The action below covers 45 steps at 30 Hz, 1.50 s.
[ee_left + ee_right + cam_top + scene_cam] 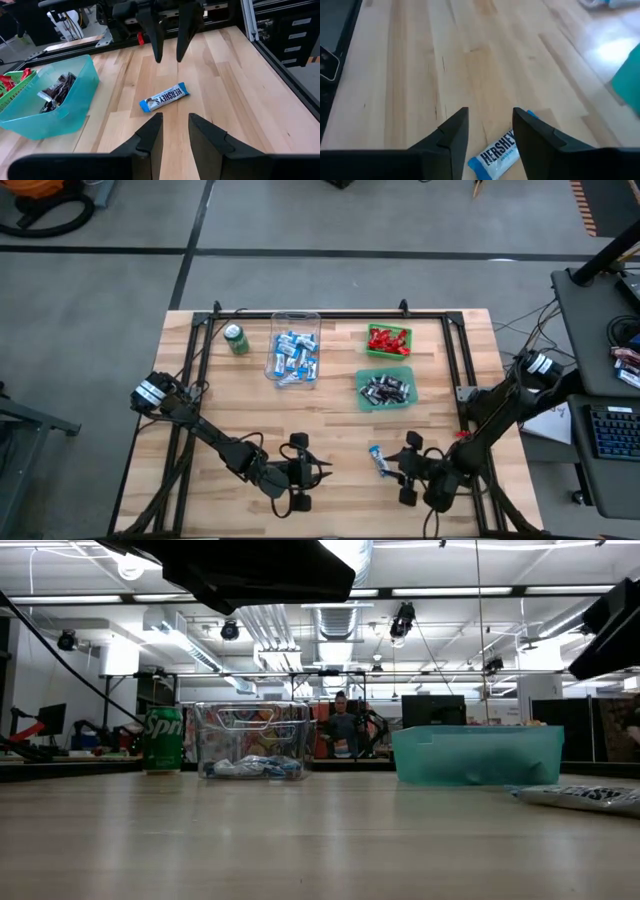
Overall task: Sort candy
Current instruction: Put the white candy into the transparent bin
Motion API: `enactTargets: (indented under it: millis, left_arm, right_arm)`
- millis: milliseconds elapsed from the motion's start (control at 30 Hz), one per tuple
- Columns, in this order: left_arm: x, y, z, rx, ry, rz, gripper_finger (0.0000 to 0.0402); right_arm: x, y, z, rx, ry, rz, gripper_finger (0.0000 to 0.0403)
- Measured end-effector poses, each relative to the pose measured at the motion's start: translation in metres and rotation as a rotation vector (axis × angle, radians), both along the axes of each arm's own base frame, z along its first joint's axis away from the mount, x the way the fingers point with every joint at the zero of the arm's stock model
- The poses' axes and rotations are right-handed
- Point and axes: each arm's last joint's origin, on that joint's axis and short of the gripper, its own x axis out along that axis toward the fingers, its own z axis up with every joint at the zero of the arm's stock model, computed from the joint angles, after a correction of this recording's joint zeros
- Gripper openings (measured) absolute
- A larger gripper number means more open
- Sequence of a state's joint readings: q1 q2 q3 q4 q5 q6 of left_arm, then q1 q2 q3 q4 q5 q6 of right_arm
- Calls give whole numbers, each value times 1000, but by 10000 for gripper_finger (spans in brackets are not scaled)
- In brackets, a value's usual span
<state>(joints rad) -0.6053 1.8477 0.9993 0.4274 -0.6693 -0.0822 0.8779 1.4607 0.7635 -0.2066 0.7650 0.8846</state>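
The wooden table (230, 420) bears a loose candy bar (378, 460), bins (294, 345) and a soda can (236, 339).

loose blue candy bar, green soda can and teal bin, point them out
loose blue candy bar (165, 97), left wrist view, middle of its wrapper
green soda can (236, 339), high view, its top
teal bin (478, 756), low view, its front wall

A blue-and-white candy bar (377, 460) lies alone on the table (330, 415), just beside the right gripper (404, 467) (fingers apart); the left gripper (312, 472) waits nearby.
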Motion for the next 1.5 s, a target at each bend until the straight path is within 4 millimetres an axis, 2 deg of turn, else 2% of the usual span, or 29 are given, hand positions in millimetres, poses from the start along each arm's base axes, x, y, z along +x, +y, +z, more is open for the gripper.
enactTargets:
  millis: [133, 267, 533, 700, 833, 1000, 1233, 1400, 1500]
  left_arm:
    - [0, 0, 0, -4, 0, 2, 75]
    - [0, 0, 0, -5, -1, 2, 75]
    - [0, 0, 0, -5, -1, 2, 75]
    - [0, 0, 1, -6, -3, 3, 75]
    - [-3, 1, 13, 2, -28, -7, 75]
    - [-15, 1, 43, 16, -72, -38, 75]
    - [-45, 10, 79, 34, -16, -58, 75]
    - [-71, 28, 100, 49, 37, 21, 75]
    - [-83, 38, 109, 62, 60, 43, 75]
  right_arm:
    - [3, -2, -2, 62, 31, -21, 165]
    - [5, -1, -18, 63, 78, -61, 185]
    - [9, 1, -65, 77, 138, -222, 187]
    - [11, 0, -86, 59, 131, -292, 187]
    - [12, -2, -96, 24, 164, -290, 177]
    - [16, -5, -93, 0, 152, -283, 130]
    - [18, -9, -73, -49, 117, -234, 49]
    - [22, -14, -46, -31, 64, -205, 41]
    - [31, -24, -28, -37, 16, -208, 41]
